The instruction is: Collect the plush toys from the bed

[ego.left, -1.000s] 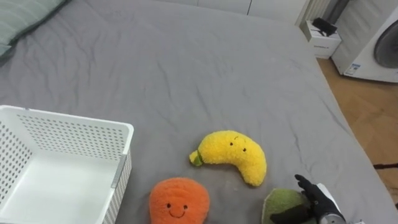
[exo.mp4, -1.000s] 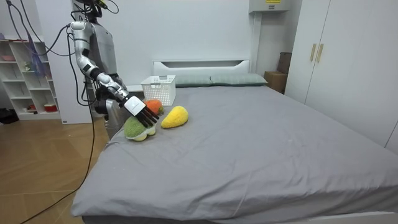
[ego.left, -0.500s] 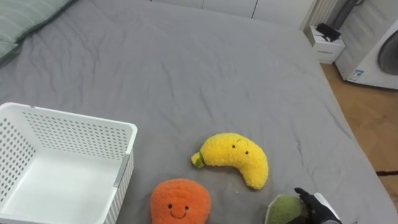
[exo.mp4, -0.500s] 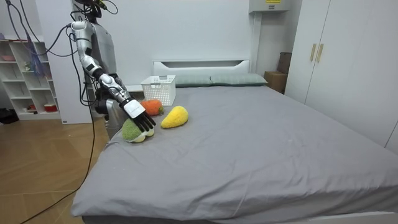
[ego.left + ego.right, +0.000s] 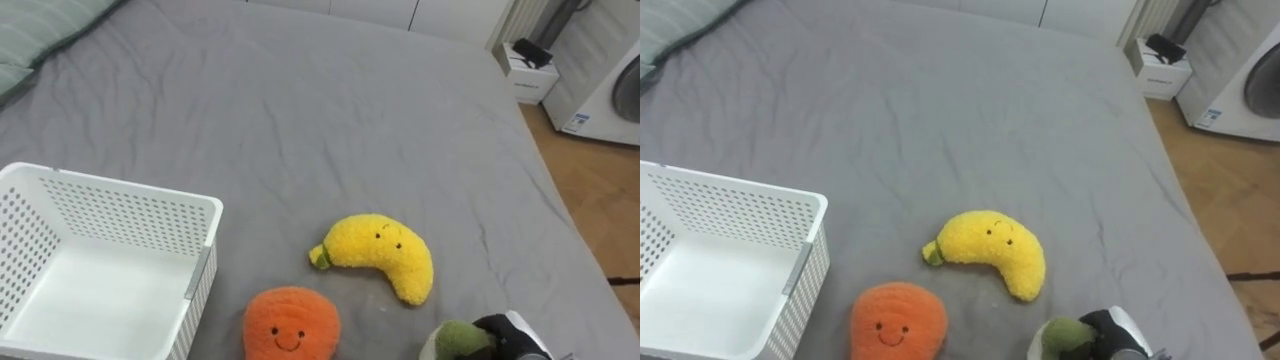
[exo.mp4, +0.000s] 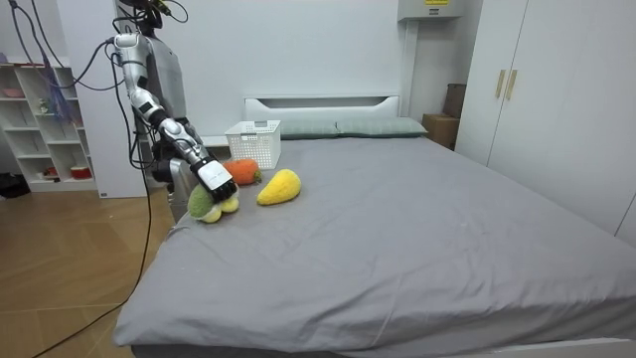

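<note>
Three plush toys lie near the bed's [image 5: 300, 110] near edge. A yellow banana plush [image 5: 380, 253] with a small face rests in the middle. An orange plush [image 5: 290, 322] with a smile sits just in front of it. At the lower right a green plush [image 5: 455, 340] is bunched under my right hand [image 5: 508, 335], whose dark fingers are curled round it. The room view has the same hand [image 6: 215, 177] on top of the green plush [image 6: 205, 206], beside the orange plush [image 6: 244, 171] and the banana plush [image 6: 279, 186]. The white basket [image 5: 110, 255] stands empty at the left.
Grey sheet stretches far ahead with open room. A pillow [image 5: 40, 25] lies at the top left. Beyond the bed's right edge are wooden floor, a white box [image 5: 528, 62] and a washing machine [image 5: 610, 95]. I stand at the bed's corner near shelves [image 6: 45, 124].
My right hand's fingers went from straight, lying over the green plush, to curled round it. The green plush is now squeezed smaller. The camera has tipped slightly.
</note>
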Controlling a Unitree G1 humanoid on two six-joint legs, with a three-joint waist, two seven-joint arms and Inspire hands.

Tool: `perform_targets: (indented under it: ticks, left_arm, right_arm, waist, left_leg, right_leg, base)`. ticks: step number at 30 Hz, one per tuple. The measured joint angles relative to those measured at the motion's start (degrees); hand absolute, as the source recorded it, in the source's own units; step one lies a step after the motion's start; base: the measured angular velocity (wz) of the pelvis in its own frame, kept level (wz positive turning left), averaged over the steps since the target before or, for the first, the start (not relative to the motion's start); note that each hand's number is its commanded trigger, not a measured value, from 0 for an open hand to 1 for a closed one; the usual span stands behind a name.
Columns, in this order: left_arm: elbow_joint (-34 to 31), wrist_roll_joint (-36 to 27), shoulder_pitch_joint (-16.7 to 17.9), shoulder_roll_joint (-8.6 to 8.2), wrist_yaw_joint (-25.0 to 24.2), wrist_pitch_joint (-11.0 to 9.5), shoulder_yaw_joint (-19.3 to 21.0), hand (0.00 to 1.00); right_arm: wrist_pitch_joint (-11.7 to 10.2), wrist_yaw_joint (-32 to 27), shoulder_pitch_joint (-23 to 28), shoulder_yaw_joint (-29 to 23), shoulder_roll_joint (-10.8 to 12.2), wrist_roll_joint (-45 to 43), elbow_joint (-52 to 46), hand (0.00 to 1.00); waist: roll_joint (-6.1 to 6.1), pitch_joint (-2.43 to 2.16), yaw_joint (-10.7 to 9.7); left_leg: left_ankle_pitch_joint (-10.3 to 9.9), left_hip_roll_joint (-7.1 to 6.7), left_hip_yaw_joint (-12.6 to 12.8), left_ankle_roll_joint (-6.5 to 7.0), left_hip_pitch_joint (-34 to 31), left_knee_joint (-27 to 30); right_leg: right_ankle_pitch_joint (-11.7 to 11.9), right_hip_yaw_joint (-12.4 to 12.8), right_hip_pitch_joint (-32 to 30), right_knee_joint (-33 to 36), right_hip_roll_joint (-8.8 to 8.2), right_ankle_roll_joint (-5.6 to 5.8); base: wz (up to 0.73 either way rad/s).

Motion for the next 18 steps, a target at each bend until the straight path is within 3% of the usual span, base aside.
perform_targets:
  ticks: [8, 14, 18]
  left_arm:
    - [1.2, -0.2, -1.1, -0.41, -0.7, 0.1, 0.4, 0.0]
    - [1.1, -0.2, -1.0, -0.35, -1.6, 0.1, 0.4, 0.0]
    - [1.3, -0.3, -1.0, -0.24, -2.3, 0.1, 0.4, 0.0]
  right_arm:
    - [0.1, 0.8, 1.8, -1.5, -0.1, -2.3, -12.2, 1.0]
    - [0.3, 0.8, 2.4, -2.4, -1.4, -5.1, -29.8, 1.0]
    - [0.0, 0.8, 2.2, -3.9, -1.9, -1.5, -42.9, 1.0]
  waist:
    - [0.83, 0.0, -0.5]
    - [1.12, 0.29, -1.3]
    - [0.89, 0.25, -2.0]
  left_leg:
    - [0.0, -0.05, 0.2, 0.02, -0.7, 0.1]
    - [0.1, -0.16, 0.2, 0.06, -0.7, 0.1]
    - [0.1, -0.17, 0.2, 0.06, -1.0, 0.1]
  right_leg:
    - [0.0, 0.1, -0.9, 0.3, -0.12, -0.01]
    - [0.0, -0.1, -1.0, 0.0, -0.17, 0.05]
    - [0.0, -0.1, -1.3, 0.0, -0.14, 0.06]
  base:
    - [0.0]
    - [0.0]
    - [0.0]
